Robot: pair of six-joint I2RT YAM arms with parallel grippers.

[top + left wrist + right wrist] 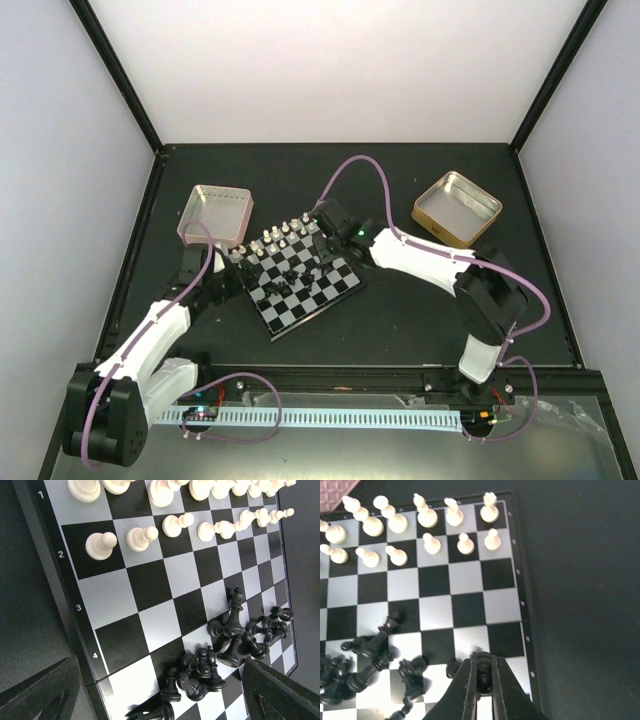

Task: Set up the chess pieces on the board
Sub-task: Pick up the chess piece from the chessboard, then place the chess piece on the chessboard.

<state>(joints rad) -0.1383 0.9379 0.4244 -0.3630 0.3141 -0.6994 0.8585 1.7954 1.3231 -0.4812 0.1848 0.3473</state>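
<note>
The board (310, 300) lies tilted at the table's middle. White chess pieces (285, 238) stand in two rows along its far side, also in the left wrist view (145, 535) and right wrist view (427, 542). Black chess pieces (295, 272) lie heaped mid-board, several toppled (235, 630) (375, 655). My right gripper (483, 680) is shut on one black piece (483, 676) just above a square near the board's right rim; in the top view it (322, 245) hovers over the board's far part. My left gripper (160, 680) is open and empty over the board's left edge (238, 268).
A pink tin (215, 213) sits open beyond the board's left corner, its corner showing in the right wrist view (335, 487). A gold tin (457, 207) sits open at the back right. The table is dark, with walls at the back and sides.
</note>
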